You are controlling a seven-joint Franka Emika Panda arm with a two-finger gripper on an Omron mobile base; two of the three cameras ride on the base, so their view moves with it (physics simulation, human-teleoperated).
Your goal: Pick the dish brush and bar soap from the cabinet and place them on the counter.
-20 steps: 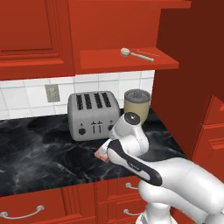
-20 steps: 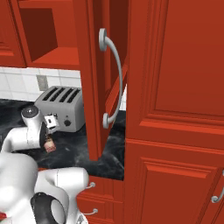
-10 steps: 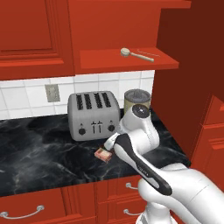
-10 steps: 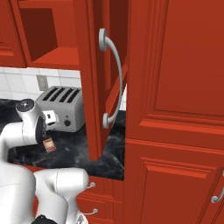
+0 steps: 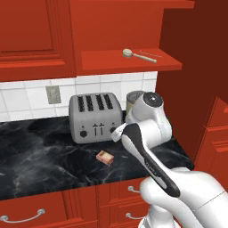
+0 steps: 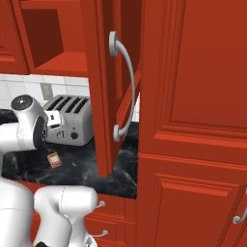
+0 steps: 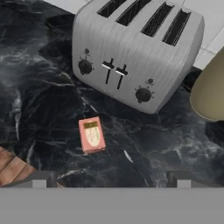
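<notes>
- One bar soap point(image 7: 92, 134) is counted, lying flat on the counter point(image 7: 39, 96) just ahead of the gripper point(image 7: 111, 177).
- One toaster point(image 7: 135, 48), with four slots, is counted beyond it.
- One dish brush point(image 5: 139, 54) is counted, well above the gripper.

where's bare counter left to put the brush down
The widest bare stretch of counter lies left of the bar soap and in front of the toaster, toward the front edge. It is crowded right of the toaster, where a tan canister and the arm stand. The dish brush lies on the cabinet shelf.
</notes>
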